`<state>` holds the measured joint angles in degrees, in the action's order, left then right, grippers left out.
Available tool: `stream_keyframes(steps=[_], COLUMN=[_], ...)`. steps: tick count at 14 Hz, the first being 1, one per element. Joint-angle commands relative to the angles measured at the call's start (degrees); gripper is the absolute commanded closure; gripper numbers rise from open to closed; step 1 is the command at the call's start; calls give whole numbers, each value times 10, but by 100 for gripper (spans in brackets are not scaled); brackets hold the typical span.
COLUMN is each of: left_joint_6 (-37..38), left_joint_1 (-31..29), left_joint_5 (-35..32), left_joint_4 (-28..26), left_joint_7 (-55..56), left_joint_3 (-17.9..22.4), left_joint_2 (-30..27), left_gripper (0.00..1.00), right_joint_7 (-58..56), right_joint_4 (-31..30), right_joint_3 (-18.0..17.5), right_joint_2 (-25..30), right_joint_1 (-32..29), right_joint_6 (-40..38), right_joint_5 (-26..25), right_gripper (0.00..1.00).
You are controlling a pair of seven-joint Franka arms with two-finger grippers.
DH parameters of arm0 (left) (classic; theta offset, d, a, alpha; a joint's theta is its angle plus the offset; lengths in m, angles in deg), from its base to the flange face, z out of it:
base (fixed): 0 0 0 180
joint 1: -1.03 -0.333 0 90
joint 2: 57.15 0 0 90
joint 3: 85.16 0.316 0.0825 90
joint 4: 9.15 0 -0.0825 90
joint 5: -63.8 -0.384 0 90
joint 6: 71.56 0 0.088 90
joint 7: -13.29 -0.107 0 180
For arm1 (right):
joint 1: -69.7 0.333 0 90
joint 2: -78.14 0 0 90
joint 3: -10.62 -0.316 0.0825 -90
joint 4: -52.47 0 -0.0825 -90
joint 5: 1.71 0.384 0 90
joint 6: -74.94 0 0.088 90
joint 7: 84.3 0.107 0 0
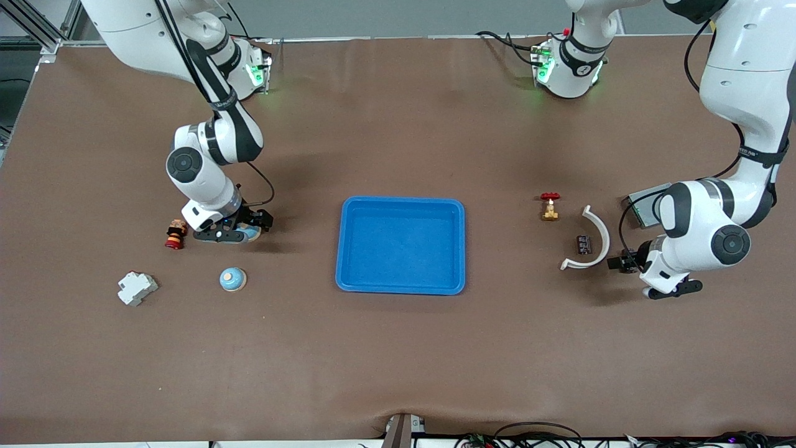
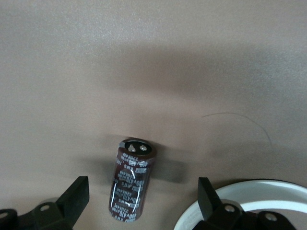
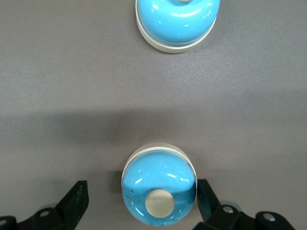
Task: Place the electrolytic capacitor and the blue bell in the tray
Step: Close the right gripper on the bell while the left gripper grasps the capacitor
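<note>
Brown table is carrying an empty blue tray at its middle, so nothing is placed yet and both parts are waiting. Left gripper is hovering with fingers apart, the capacitor lying between them. Right gripper is spreading its fingers around one blue bell; a second bell is sitting just ahead.

Blue tray mid-table, bell and white block toward right arm's end, capacitor inside white arc near left gripper.
</note>
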<state>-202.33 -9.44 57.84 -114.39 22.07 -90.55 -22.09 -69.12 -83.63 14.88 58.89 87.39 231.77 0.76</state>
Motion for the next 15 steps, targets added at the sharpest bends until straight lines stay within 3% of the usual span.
stream_keyframes(steps=[1,2,6,7,8,10,12,15], left_joint_6=[-10,-10,-10,-10,-10,-10,-10,-8], left_joint_1=[-2,-3,-13,-13,-13,-13,-13,-14], left_joint_5=[-15,-15,-15,-15,-15,-15,-15,-12], left_joint_4=[-5,-5,-4,-3,-3,-3,-3,-1], left_joint_7=[10,10,9,9,9,10,11,12], left_joint_3=[-1,-1,-1,-1,-1,-1,-1,-3], left_joint_2=[1,0,-1,-1,-1,-1,-1,-3], left_gripper=[0,1,40,45,49,66,87,99], right_joint_7=[3,1,-3,-4,-3,-6,-7,5], right_joint_4=[-6,-6,-6,-5,-5,-4,-2,4], right_joint_3=[1,1,2,2,1,1,1,0], right_joint_2=[-4,-6,-8,-8,-8,-8,-7,-7], right_joint_1=[2,2,2,1,-1,-4,-4,-2], right_joint_6=[11,11,9,9,9,9,9,5], right_joint_5=[7,6,6,6,6,6,6,6], right_gripper=[0,0,0,2,15,47,100,100])
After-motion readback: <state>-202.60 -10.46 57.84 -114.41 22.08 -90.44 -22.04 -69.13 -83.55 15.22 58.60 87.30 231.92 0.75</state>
